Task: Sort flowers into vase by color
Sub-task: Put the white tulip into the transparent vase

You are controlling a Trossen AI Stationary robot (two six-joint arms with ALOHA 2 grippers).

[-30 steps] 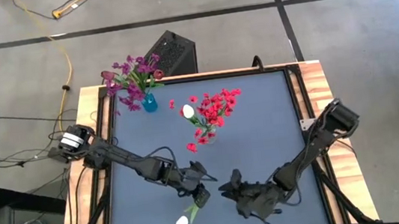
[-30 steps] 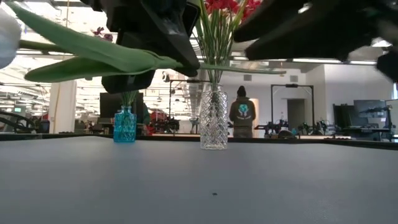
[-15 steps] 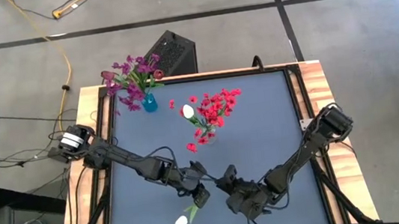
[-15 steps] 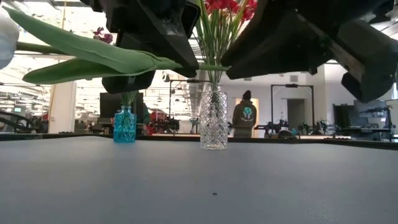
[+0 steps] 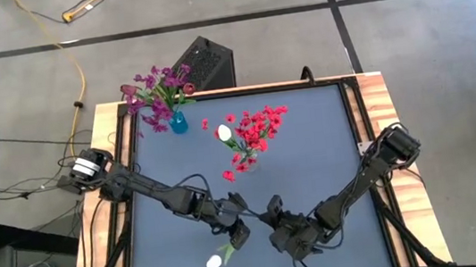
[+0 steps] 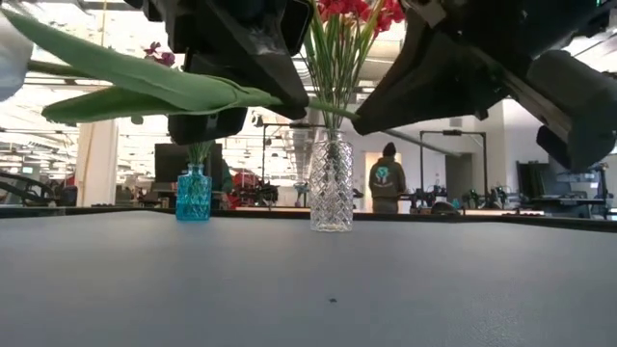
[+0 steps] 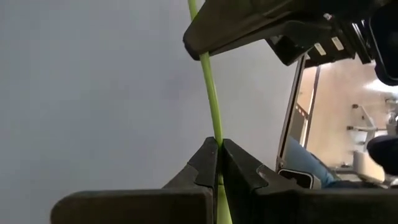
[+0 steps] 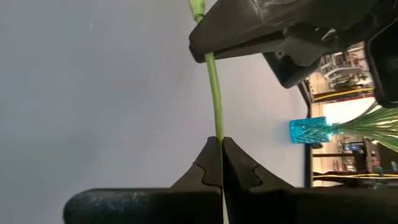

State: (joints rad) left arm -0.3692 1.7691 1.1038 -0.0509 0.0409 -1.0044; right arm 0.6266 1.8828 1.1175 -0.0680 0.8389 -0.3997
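— So where does the table [image 5: 329,141] stand, biggest things first?

— Two vases sit toward its far side: the blue vase [image 5: 178,122] at the far left holding purple blooms, and the clear vase [image 5: 248,162] near the middle holding red ones plus a white bloom.

— And the arms?

— Both reach over the near half of the table. The left gripper [image 5: 239,227] and the right gripper [image 5: 273,212] meet just beside each other there.

— What are they on?

— One white flower [image 5: 215,263]. Its thin green stem [image 7: 210,93] runs in a straight line through both. The left gripper's jaws are pinched tight on it, and so are the right gripper's [image 8: 221,163].

— Which way does it lie?

— The bloom hangs off the left gripper toward the near left corner; the bare stem end points at the right gripper. The long axis runs roughly level above the tabletop.

— So the coming move?

— Probably a handover. The clear vase lies well away, toward the far side from both grippers.
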